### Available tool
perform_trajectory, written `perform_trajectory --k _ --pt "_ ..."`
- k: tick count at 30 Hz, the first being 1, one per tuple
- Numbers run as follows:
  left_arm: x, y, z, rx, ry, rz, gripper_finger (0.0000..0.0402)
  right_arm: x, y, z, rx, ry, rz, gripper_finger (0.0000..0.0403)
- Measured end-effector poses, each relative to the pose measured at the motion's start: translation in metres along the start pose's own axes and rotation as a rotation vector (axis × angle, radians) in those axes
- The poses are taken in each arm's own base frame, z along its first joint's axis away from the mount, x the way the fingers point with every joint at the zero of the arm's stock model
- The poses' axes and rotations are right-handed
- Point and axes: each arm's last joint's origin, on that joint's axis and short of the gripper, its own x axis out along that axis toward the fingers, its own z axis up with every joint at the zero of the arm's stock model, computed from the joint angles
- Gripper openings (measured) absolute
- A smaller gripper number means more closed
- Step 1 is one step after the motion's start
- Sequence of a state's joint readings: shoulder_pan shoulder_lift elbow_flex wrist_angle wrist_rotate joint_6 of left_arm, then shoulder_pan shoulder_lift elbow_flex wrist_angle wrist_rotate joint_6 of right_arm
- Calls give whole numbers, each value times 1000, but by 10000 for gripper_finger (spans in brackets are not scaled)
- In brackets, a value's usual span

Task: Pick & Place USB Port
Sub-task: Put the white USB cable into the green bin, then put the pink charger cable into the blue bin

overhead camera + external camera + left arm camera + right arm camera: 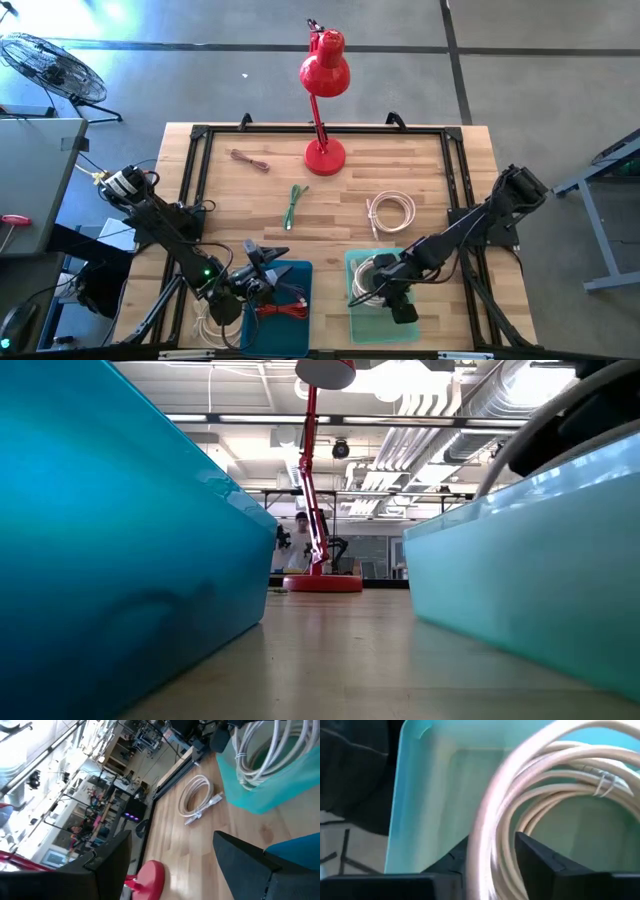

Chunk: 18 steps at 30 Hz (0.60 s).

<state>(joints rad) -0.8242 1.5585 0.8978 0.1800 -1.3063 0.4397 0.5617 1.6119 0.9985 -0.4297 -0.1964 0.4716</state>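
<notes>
Right tool (491,857) straddles white cable coil (545,795) inside light-green bin (425,805), fingers parted. Left tool (262,268) wide open, empty, above blue bin (300,270).

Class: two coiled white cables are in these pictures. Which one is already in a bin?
The white cable between the right gripper's fingers, over the light green bin. The other white coil lies on bare table.

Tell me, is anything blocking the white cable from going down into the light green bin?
Nothing visible does. The right gripper has the coiled white cable between its fingers, already over the light green bin. The bin floor below looks bare in the right wrist view.
</notes>
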Motion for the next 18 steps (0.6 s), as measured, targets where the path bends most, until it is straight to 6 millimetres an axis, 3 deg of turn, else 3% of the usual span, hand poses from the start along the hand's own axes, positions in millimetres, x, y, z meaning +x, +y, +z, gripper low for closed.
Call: perform_trajectory --k 8,18 --pt "0 -1 -2 37 11 8 273 -1 -1 3 11 -57 -52 181" --pt "0 0 -2 63 16 17 273 -13 12 9 48 -61 194 207"
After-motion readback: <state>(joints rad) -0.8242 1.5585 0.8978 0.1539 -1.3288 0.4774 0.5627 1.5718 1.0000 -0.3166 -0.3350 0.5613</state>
